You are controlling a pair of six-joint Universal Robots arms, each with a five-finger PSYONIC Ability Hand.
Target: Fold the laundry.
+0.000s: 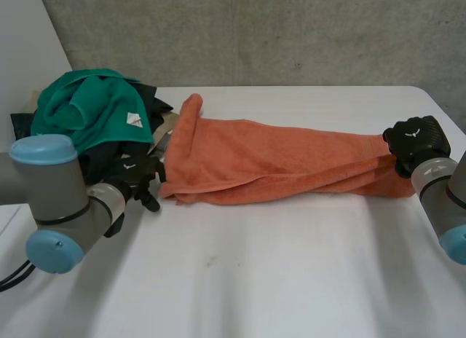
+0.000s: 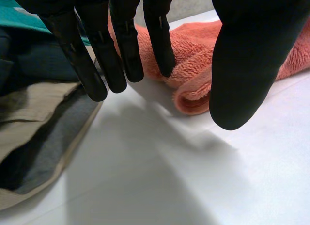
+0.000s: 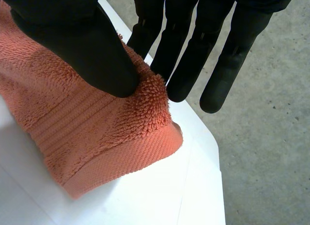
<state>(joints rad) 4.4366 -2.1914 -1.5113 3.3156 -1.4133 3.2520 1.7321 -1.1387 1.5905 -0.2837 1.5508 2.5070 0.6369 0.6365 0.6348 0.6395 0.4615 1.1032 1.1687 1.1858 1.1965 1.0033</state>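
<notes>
Towel (image 1: 277, 159) end in right robot hand's (image 1: 416, 141) pinch; left robot hand (image 1: 135, 176) straight-fingered.

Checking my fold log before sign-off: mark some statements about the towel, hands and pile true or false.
1. The orange towel lies stretched across the white table. True.
2. The right hand pinches one end of the towel. True.
3. The left hand grips the green cloth. False: its fingers are straight, at the towel's other end.
4. The green cloth lies under the towel. False: it tops the clothes pile beside it.
</notes>
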